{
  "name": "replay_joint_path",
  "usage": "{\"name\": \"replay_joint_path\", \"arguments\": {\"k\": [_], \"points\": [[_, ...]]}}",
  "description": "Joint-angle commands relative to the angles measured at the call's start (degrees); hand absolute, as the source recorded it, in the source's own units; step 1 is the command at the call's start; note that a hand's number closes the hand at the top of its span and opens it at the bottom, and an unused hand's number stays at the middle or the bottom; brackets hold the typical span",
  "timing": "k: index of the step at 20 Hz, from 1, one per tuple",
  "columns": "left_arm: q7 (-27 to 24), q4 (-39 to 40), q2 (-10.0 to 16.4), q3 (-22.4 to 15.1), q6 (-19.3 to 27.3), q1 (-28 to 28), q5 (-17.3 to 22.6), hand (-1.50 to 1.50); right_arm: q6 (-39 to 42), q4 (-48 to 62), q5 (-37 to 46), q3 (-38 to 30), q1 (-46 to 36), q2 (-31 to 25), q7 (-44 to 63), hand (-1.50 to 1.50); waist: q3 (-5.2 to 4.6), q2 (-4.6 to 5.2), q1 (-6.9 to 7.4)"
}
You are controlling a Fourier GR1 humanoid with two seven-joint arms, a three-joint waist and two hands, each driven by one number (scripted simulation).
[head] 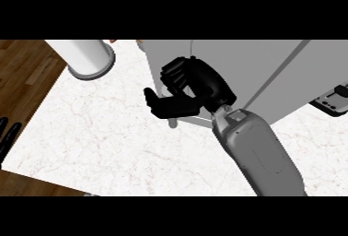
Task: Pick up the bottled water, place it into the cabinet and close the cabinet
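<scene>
**Q:** Status of the right hand?
**A:** Fingers curled, thumb spread, set against the grey cabinet front. Nothing is visible in its grasp. The posture suits pushing the door.
**Q:** Location of the bottled water?
**A:** Not visible. It may be inside the cabinet or hidden by the hand; cannot tell.
**Q:** Obstructions?
**A:** White cylinder left of the cabinet, dark appliance right, both apart. Left hand rests open at the left edge.

Right hand with curled fingers; left hand open at left edge.
</scene>
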Motion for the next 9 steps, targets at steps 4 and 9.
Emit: {"name": "replay_joint_path", "arguments": {"k": [4,9], "points": [[0.0,-0.1,-0.4,0.3,-0.2,1.0,0.5,-1.50,-10.9,10.8,-2.0,-7.1,-9.7,0.3,-4.2,-1.50,-0.21,0.81,-0.16],[-0.6,1.0,0.1,1.5,-1.7,0.9,0.5,-1.50,-14.4,13.0,-4.1,-5.4,-11.6,0.3,-5.2,-1.50,-0.31,0.97,-0.50]]}}
